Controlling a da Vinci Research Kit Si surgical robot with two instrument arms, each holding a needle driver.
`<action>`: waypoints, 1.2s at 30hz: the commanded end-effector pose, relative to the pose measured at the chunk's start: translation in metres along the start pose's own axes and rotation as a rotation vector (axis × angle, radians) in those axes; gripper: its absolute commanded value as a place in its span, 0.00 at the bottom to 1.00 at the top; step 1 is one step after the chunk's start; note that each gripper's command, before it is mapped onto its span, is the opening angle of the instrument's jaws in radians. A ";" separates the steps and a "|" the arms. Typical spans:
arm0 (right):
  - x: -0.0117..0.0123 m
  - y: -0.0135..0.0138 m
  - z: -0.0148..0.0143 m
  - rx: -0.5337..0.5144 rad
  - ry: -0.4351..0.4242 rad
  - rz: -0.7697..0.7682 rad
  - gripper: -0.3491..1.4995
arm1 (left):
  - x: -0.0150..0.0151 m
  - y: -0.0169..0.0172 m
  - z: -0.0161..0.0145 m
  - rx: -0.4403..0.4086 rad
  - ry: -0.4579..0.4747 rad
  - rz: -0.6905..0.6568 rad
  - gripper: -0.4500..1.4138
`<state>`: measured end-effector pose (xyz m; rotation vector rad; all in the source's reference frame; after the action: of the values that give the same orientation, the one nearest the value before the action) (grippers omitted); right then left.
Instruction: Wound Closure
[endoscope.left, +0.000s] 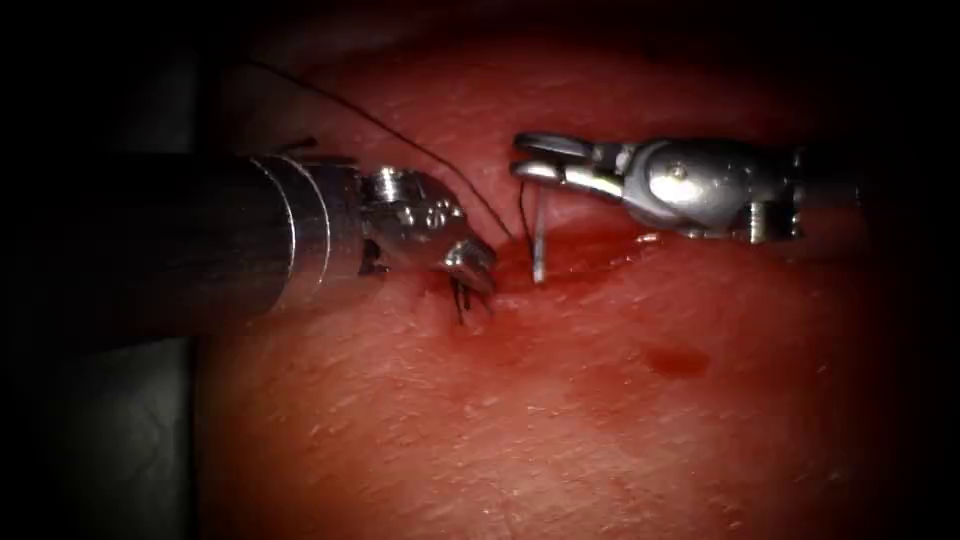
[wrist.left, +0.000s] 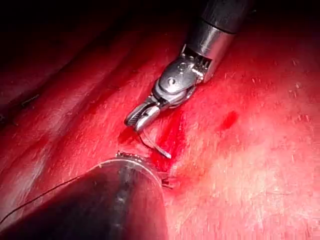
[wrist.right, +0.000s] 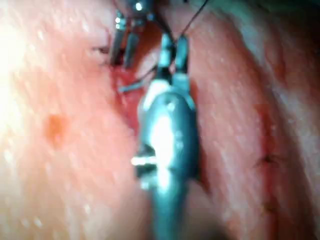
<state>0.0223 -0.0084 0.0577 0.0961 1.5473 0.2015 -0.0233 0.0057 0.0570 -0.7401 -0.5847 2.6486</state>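
My right tool (endoscope.left: 530, 158) comes in from the right with its jaws shut on the curved needle (endoscope.left: 538, 240) near its upper end. The needle hangs down, and its lower end meets the wet cut (endoscope.left: 560, 268); whether it enters the tissue I cannot tell. The left wrist view has these jaws (wrist.left: 136, 121) gripping the needle (wrist.left: 155, 146). My left tool (endoscope.left: 478, 268) presses down at the cut's left edge, jaws slightly open (wrist.right: 122, 55), holding nothing. Black thread (endoscope.left: 400, 135) runs from the upper left to the cut beside the needle.
Short dark thread ends (endoscope.left: 460, 298) stick out of the tissue just below the left tool's tip. A spot of red fluid (endoscope.left: 675, 360) lies on the tissue below the right part of the cut. The left tool's thick shaft (endoscope.left: 200, 240) covers the tissue's left side.
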 end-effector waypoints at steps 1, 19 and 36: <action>-0.0007 -0.0008 0.0006 0.003 0.000 0.009 0.00 | 0.0003 0.0001 0.0005 0.005 0.006 0.001 0.29; 0.0000 0.0002 -0.0005 0.014 -0.020 0.019 0.00 | 0.0028 0.0053 -0.0005 0.108 0.173 0.009 0.22; 0.0001 0.0005 0.0003 0.007 -0.021 0.003 0.00 | 0.0009 0.0088 0.0071 0.105 0.269 0.032 0.17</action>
<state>0.0218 -0.0072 0.0572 0.1001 1.5251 0.1925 -0.0290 -0.0035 0.0575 -1.0577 -0.3566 2.5236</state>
